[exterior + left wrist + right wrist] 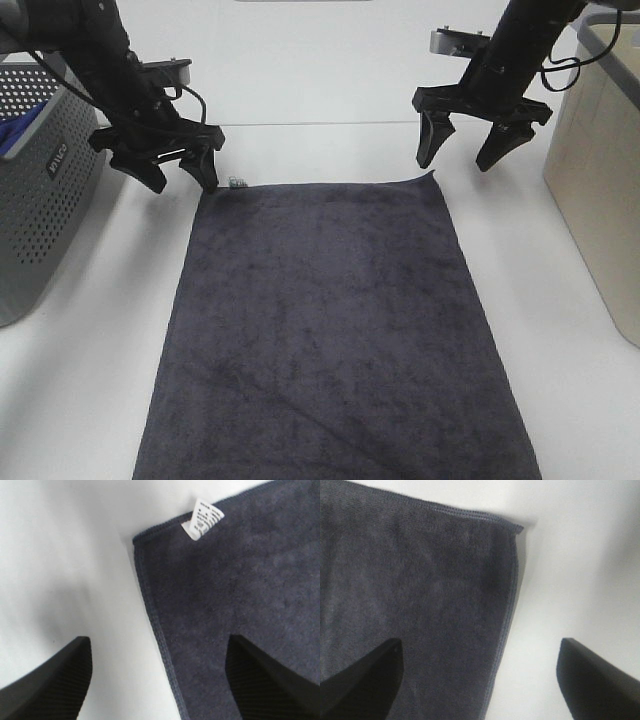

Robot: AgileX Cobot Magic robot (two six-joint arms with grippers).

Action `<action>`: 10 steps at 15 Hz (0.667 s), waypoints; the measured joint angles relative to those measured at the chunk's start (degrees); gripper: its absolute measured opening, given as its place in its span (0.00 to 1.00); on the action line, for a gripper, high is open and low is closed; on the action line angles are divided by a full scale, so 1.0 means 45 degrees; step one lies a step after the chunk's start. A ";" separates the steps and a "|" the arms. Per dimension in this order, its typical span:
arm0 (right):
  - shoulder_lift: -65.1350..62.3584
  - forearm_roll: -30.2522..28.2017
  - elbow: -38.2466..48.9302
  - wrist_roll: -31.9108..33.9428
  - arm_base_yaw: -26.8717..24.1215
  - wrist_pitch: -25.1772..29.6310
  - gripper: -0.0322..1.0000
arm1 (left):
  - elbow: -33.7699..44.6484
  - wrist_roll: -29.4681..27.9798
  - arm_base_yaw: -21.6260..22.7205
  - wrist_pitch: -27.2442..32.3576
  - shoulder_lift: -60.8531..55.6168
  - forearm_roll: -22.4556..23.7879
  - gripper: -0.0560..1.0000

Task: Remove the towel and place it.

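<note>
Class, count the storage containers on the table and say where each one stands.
2. A grey perforated basket stands at the left edge of the exterior high view, a beige bin at the right edge. Both are cropped; more could sit outside the frame.

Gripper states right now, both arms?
Left gripper: open, empty, at a corner of the dark charcoal-grey terry towel.
Right gripper: open, empty.

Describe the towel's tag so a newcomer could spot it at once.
Find the dark grey towel spread flat on the white table. Go to its far corner nearest the grey perforated basket, beside the left gripper. The tag is a small white printed label at that corner's hem; the other far corner has none.
</note>
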 joint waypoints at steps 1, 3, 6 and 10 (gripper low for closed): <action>0.0306 0.0000 -0.0293 0.0000 -0.0038 0.0000 0.81 | -0.0280 0.0000 0.0051 0.0000 0.0229 -0.0013 0.70; 0.0853 0.0013 -0.0573 0.0000 -0.0127 0.0000 0.80 | -0.0560 0.0000 0.0064 -0.0013 0.0586 -0.0013 0.70; 0.1515 0.0140 -0.0611 -0.0102 -0.0166 -0.0446 0.80 | -0.0624 0.0000 0.0064 -0.0267 0.0942 -0.0051 0.70; 0.2406 0.0318 -0.1490 -0.0216 -0.0166 -0.0713 0.79 | -0.0662 0.0000 0.0064 -0.0433 0.1286 -0.0089 0.70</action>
